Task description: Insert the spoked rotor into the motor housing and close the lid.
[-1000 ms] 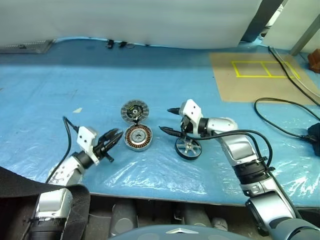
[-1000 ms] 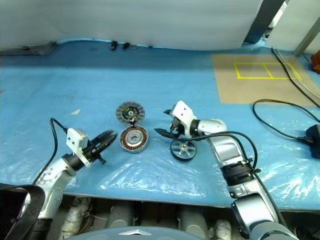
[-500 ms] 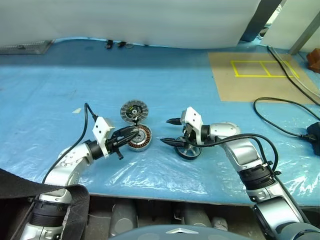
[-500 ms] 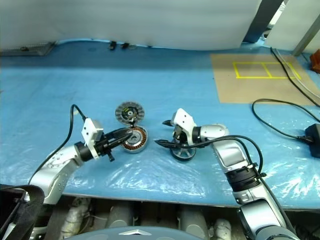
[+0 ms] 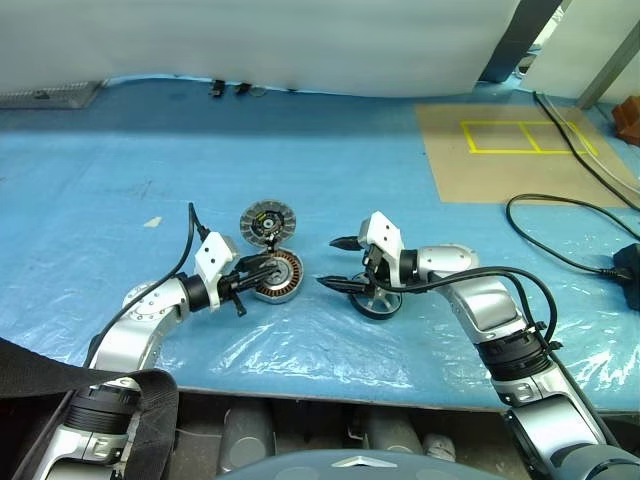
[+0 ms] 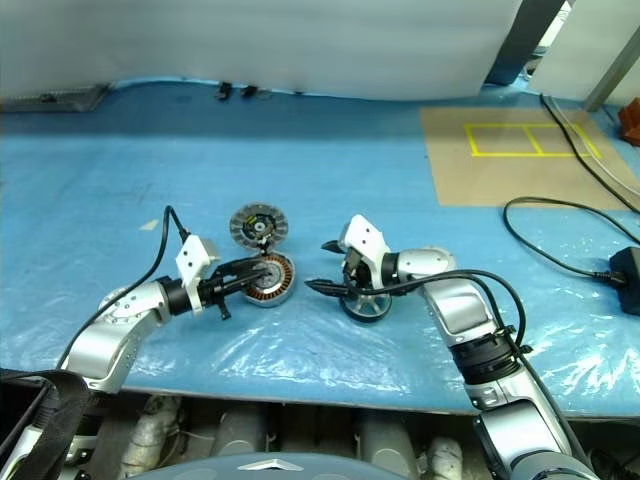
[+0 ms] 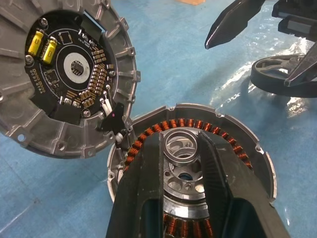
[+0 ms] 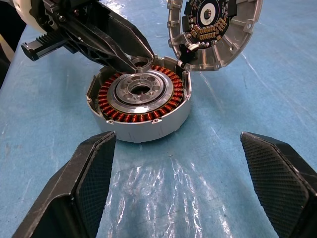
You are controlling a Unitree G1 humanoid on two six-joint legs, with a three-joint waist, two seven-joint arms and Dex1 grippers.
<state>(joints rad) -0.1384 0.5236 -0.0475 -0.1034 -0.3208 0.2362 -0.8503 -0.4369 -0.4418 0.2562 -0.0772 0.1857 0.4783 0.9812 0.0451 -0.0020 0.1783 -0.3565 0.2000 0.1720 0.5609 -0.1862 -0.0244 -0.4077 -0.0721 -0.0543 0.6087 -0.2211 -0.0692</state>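
Observation:
The motor housing (image 5: pixel 288 282) sits on the blue sheet, its copper windings facing up. The lid (image 5: pixel 268 221) rests right behind it, touching its rim, with the circuit side and its yellow parts showing. My left gripper (image 5: pixel 265 270) reaches over the housing's centre from the left. Its fingers are shut on a small silver ring (image 7: pixel 181 133) just above the hub. The spoked rotor (image 5: pixel 380 300) lies flat to the right of the housing. My right gripper (image 5: pixel 330 263) stands wide open over the rotor's left edge, pointing at the housing with nothing between its fingers (image 8: pixel 94 173).
Crinkled clear plastic covers the blue table top (image 5: pixel 300 345) near its front edge. A brown board with yellow tape (image 5: pixel 500 150) lies at the back right. A black cable (image 5: pixel 560 215) loops at the right. Small dark items (image 5: pixel 230 88) lie along the back wall.
My left arm swung right, from beside the housing to over its centre, fingers unchanged. The right gripper has stayed open in about the same place by the rotor.

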